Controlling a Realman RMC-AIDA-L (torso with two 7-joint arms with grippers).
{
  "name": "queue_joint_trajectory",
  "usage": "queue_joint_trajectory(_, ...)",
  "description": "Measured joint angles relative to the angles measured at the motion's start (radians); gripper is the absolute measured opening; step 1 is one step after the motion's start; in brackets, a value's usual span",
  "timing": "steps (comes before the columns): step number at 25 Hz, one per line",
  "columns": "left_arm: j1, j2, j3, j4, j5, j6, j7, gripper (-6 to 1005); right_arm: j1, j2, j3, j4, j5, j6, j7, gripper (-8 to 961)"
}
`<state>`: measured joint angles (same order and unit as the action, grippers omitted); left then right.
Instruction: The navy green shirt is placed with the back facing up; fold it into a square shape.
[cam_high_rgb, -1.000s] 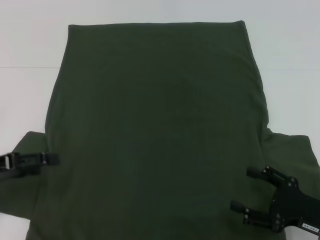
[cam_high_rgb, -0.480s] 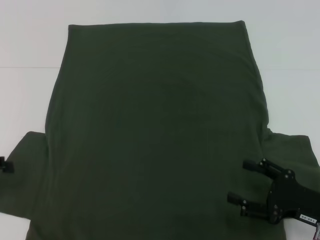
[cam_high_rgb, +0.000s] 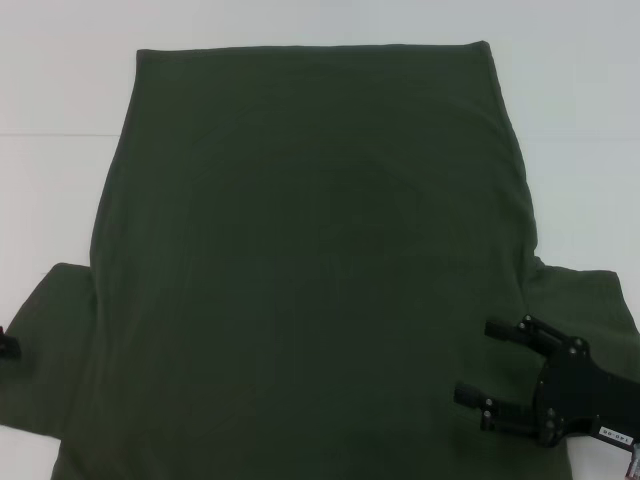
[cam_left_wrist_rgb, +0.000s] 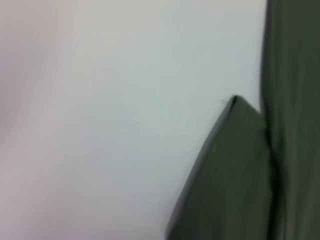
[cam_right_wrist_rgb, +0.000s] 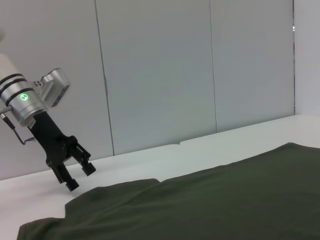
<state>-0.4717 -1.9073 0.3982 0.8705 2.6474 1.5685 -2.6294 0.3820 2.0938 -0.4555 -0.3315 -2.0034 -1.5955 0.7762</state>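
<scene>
You see the large dark olive-green cloth shirt (cam_high_rgb: 310, 260) lying flat, plain side up, filling the middle of the white table (cam_high_rgb: 60, 90). Your right gripper (cam_high_rgb: 480, 365) is at the lower right, fingers apart, above the shirt. Your left gripper (cam_right_wrist_rgb: 80, 174), at the left edge, has fingers apart beside the sleeve.

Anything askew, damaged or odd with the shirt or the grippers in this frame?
Nothing stands out. The navy green shirt lies flat, unfolded, on the white table. The open right gripper hovers over it; the open left gripper hangs beside its sleeve.
</scene>
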Motion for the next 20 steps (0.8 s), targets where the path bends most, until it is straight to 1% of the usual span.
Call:
queue_joint_trajectory(6,-0.01,0.002,0.004,-0.042,0.04,-0.028,0.0,926,0.0,-0.001,0.0,0.0,0.0,0.0,0.0,941)
queue_joint_trajectory(20,-0.016,0.004,0.002,-0.075,0.033,-0.045,0.0,924,0.0,-0.002,0.0,0.0,0.0,0.001,0.0,941)
